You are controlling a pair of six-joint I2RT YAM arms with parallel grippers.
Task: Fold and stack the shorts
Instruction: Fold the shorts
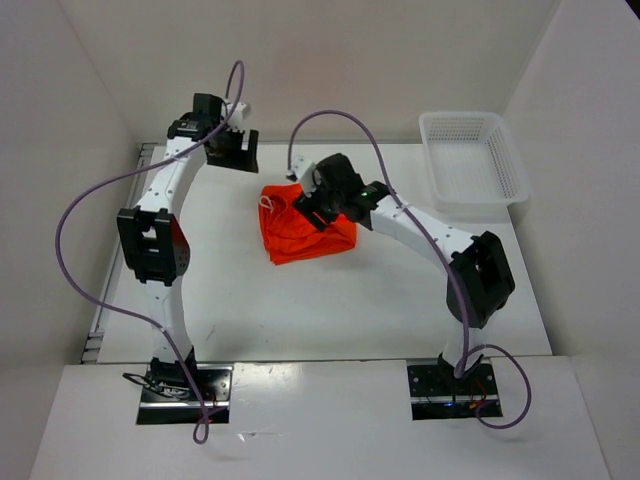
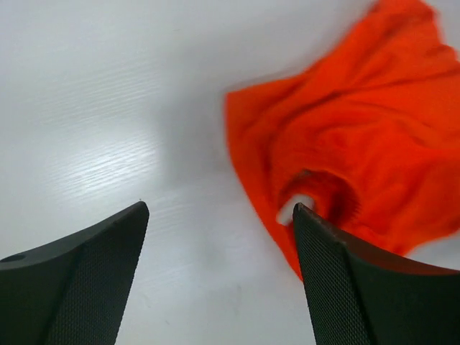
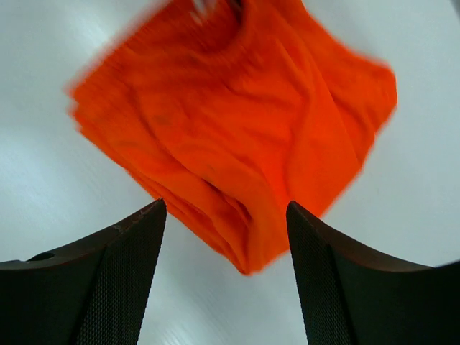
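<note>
item 1: orange shorts point(image 1: 305, 232). you will find them bunched into a rough, rumpled square near the middle of the desk point(image 1: 300, 310), layered edges showing along one side in the right wrist view. a thin white drawstring point(image 1: 266, 203) loops out at the far left corner. nothing grips them.

item 2: right pincer point(image 1: 318, 200). it hangs over the far right part of the shorts. in its own camera the two black fingers point(image 3: 108, 280) stand wide apart, with the orange cloth point(image 3: 230, 129) filling the view beyond them. it holds nothing. you cannot tell from the pictures how high above the fabric it is.

item 3: left pincer point(image 1: 232, 150). it hovers left of centre near the far side of the desk, just beside the shorts. its camera shows both fingers point(image 2: 93, 273) spread wide over bare white desk, empty, with an edge of the shorts point(image 2: 359, 129) off to the right, just past one fingertip in that view.

item 4: white plastic mesh basket point(image 1: 512, 160). it rests at the far right corner of the desk, well apart from the shorts.

item 5: purple cables point(image 1: 90, 200). one arcs along each arm, from base to wrist.
</note>
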